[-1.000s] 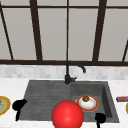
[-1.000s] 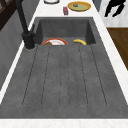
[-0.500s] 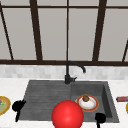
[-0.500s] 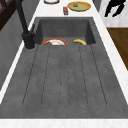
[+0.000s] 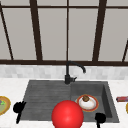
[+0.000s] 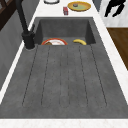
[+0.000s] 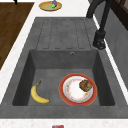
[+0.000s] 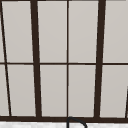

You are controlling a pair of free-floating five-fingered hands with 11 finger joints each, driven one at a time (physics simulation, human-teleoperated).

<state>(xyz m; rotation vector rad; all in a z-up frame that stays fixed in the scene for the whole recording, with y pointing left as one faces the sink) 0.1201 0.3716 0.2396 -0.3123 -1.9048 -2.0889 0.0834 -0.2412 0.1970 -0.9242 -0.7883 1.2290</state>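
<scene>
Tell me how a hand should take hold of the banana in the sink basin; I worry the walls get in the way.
Grip the banana around its thick middle, coming straight down from above. It lies flat on the basin floor, close to the near-left corner in the right side view, so the sink walls likely block a sideways approach. The plate lies apart from it.

Readable text: none on any surface.
Small red rectangular packet (image 5: 122,99) on the white counter, at 3 o'clock from the sink: its face is a red blur, no letters or numbers can be made out.
Red-rimmed white round plate (image 7: 77,89) in the basin: speckled pattern, no writing.
Black curved faucet (image 5: 70,71) at 12 o'clock of the sink: no brand mark visible.
Window panes: blank.
</scene>
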